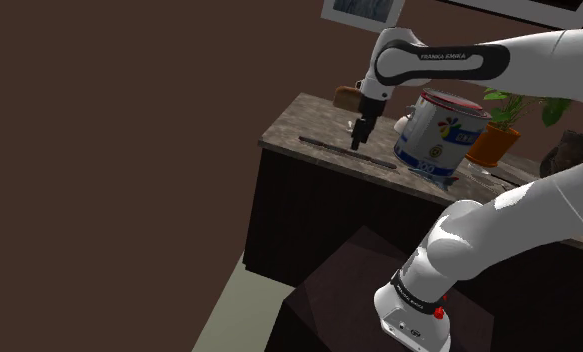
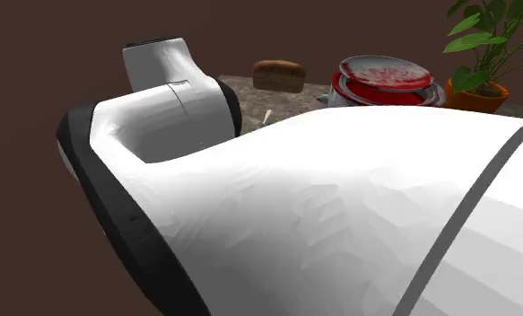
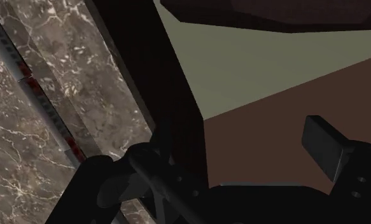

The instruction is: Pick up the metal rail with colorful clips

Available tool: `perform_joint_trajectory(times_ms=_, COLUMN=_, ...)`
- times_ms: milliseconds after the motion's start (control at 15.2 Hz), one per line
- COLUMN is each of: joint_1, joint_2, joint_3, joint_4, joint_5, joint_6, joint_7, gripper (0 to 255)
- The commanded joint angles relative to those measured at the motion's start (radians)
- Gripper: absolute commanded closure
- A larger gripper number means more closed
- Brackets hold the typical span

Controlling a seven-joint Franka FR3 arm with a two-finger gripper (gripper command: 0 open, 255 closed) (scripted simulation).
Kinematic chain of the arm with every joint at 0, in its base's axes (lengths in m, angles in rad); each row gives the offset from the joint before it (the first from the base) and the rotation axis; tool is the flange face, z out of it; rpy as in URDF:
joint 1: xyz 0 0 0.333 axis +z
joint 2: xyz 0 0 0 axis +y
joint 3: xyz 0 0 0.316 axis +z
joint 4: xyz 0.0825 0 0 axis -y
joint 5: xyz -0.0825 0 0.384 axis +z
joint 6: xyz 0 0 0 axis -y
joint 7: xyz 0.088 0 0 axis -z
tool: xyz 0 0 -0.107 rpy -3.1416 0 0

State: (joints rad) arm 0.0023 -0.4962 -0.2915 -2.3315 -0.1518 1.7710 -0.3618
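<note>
The rail (image 1: 331, 144) lies flat on the marble counter (image 1: 297, 114), near its front edge. It runs from the shoulder view's left toward the paint can (image 1: 437, 135) at its right. From the wrist it is a thin grey strip (image 3: 42, 105) with a few small red marks along it. The gripper (image 1: 358, 138) hangs off to one side of the rail, fingers apart. In the wrist view the rail sits outside the gap, beside the darker finger, and between the fingers (image 3: 326, 151) are the counter's dark front edge and the pale floor (image 3: 260, 70). Judging from that, closing now would catch nothing. A straight descent could set a fingertip on the rail and skid it, or push it toward the edge. The rail is low and thin on a hard top, so a shallow grip may slip, and an off-centre one could let it tip. The can stands close enough for the wrist to nudge. Whether the fingertips touch the counter cannot be told. The clips' other colours are too small to read, and the rail's far end is cut off. In the second exterior view the arm (image 2: 340, 206) hides most of the counter, with a bread loaf (image 2: 279, 74) and a potted plant (image 2: 480, 54) showing beyond it.
</note>
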Motion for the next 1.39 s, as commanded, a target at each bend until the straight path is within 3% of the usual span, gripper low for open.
perform_joint_trajectory(times_ms=0, joint_1=0.007, joint_2=0.069, joint_3=-0.037, joint_4=0.03, joint_5=-0.001, joint_6=0.047, joint_7=-0.068, gripper=0)
perform_joint_trajectory(times_ms=330, joint_1=0.021, joint_2=0.251, joint_3=-0.125, joint_4=0.14, joint_5=0.031, joint_6=0.133, joint_7=-0.25, gripper=0)
perform_joint_trajectory(times_ms=660, joint_1=0.022, joint_2=0.455, joint_3=-0.188, joint_4=0.286, joint_5=0.118, joint_6=0.189, joint_7=-0.444, gripper=0)
perform_joint_trajectory(times_ms=1188, joint_1=-0.053, joint_2=0.788, joint_3=-0.195, joint_4=0.59, joint_5=0.296, joint_6=0.192, joint_7=-0.718, gripper=0)
perform_joint_trajectory(times_ms=1320, joint_1=-0.056, joint_2=0.796, joint_3=-0.192, joint_4=0.574, joint_5=0.301, joint_6=0.216, joint_7=-0.721, gripper=0)
